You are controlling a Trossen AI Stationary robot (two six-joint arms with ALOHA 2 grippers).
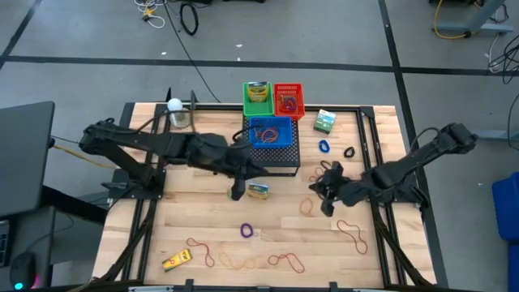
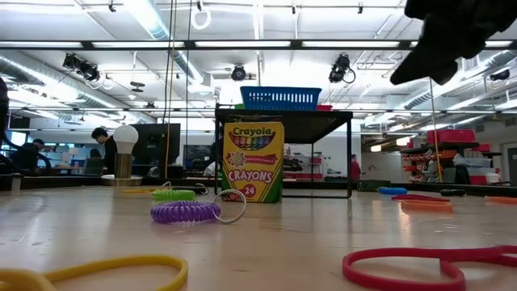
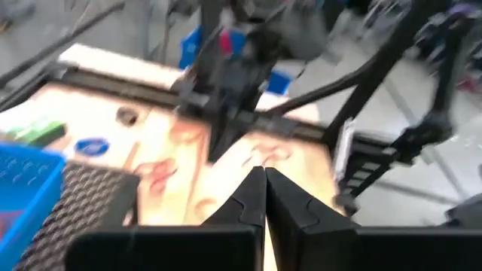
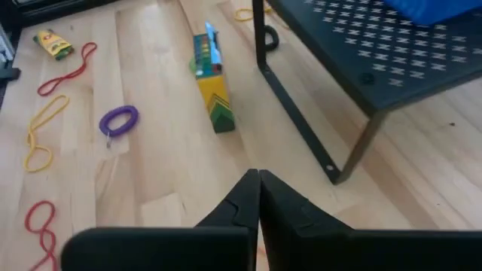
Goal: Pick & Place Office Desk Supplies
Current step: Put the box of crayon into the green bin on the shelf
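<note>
Both grippers hang above the table with nothing in them. My left gripper [image 3: 263, 181] is shut, by the near side of the black mesh stand [image 1: 276, 158] and above the Crayola crayon box [image 1: 258, 190]. My right gripper [image 4: 258, 179] is shut, right of that box, pointing toward it [image 4: 211, 83]. A purple coil ring [image 1: 246, 231] lies flat on the wood. Red and tan rubber bands [image 1: 284, 261] and a small yellow item [image 1: 176, 259] lie near the front edge. A blue ring [image 1: 324, 148], a black ring [image 1: 349, 152] and a green box [image 1: 325, 122] lie at the far right.
A blue basket [image 1: 270, 132] stands on the mesh stand, with a green basket [image 1: 258, 97] and a red basket [image 1: 289, 99] behind it. A lamp bulb [image 1: 174, 105] stands at the far left. Bare wood lies between the crayon box and the front bands.
</note>
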